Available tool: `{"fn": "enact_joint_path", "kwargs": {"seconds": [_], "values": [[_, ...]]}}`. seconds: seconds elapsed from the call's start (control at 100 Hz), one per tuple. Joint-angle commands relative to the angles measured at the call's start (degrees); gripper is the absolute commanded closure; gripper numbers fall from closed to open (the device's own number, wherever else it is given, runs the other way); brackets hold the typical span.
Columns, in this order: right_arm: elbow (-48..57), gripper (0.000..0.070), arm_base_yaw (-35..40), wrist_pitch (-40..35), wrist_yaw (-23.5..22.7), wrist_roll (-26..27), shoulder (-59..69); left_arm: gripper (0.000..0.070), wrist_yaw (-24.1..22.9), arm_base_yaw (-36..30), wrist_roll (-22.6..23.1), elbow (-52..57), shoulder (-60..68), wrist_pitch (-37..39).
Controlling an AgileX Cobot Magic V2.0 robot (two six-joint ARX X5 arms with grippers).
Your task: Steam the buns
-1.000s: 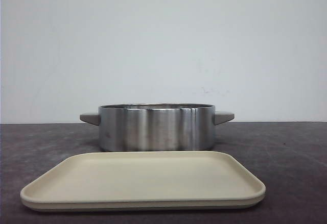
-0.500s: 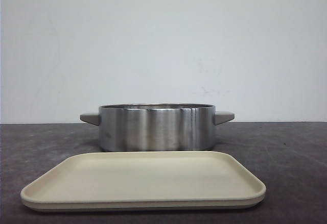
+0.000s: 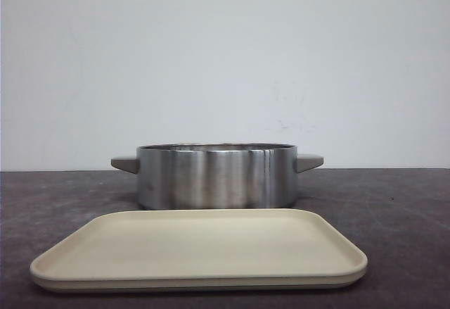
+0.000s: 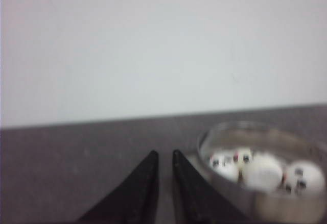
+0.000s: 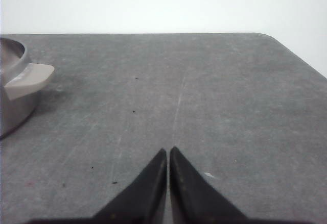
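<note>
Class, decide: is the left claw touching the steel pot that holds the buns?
Apart. The left wrist view shows the left claw with dark table showing between its tips and the pot holding the buns.

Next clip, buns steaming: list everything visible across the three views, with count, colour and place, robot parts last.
buns: at least three visible, white with dark face marks, inside the pot; blurred, seen only in the left wrist view.
pot: one, brushed steel with two grey-beige side handles, on the table behind the tray.
tray: one, cream, flat with a low rim, nearest the front camera, nothing on it.
table: one, dark grey, scuffed, under everything.
wall: plain white, behind the table.
left gripper: one, black, jaws nearly together with a narrow gap, holding nothing, beside the pot.
right gripper: one, black, jaws closed tip to tip, holding nothing, over bare table beside a pot handle.
</note>
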Motion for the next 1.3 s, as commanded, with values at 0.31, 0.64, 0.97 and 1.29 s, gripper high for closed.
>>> {"fn": "enact_joint_path", "kwargs": {"seconds": [0.31,0.64,0.97,1.29], "values": [[-0.15,0.0694,0.13,0.15,-0.02,-0.61,0.02,0.07,0.22,3.02,1.92,-9.18,-2.34,2.91],[-0.15,0.0694,0.13,0.15,0.02,-0.61,0.02,0.07,-0.39,3.26,3.1,-12.02,-4.9,-2.21],[-0.15,0.0694,0.13,0.15,0.02,-0.61,0.02,0.07,-2.36,3.98,3.28,-12.02,-4.9,-7.28],[-0.15,0.0694,0.13,0.15,0.0,-0.61,0.02,0.07,-2.36,4.09,2.8,-12.0,-4.9,-7.02]]}}
